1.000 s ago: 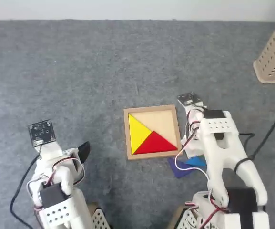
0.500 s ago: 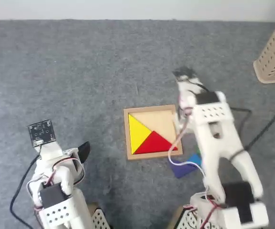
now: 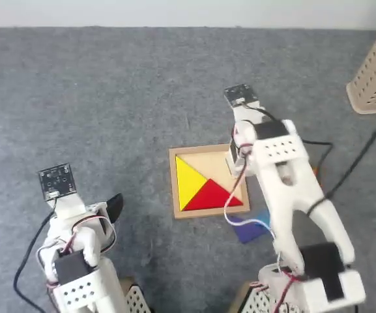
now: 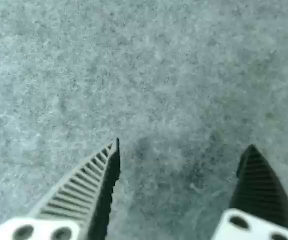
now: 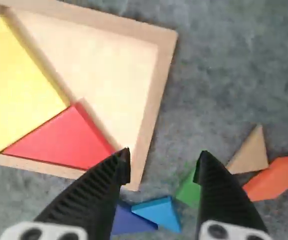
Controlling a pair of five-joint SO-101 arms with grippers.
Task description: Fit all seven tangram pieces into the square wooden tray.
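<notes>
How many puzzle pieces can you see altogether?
7. In the tray: yellow triangle, red triangle. On the carpet beside it: purple, blue, green, tan and orange pieces, some partly behind the right pincer.

Wooden tray (image 5: 163,55) holds yellow triangle (image 5: 21,92), red triangle (image 5: 64,140); blue triangle (image 5: 161,213) lies just outside.

Fixed high, looking steeply down over the grey surface (image 3: 109,85) and both arms. Mounted on the left wrist, aimed down past the left hand (image 4: 183,145), very near bare surface. On the right wrist, close above the tray (image 5: 162,65), shared with the high view.
</notes>
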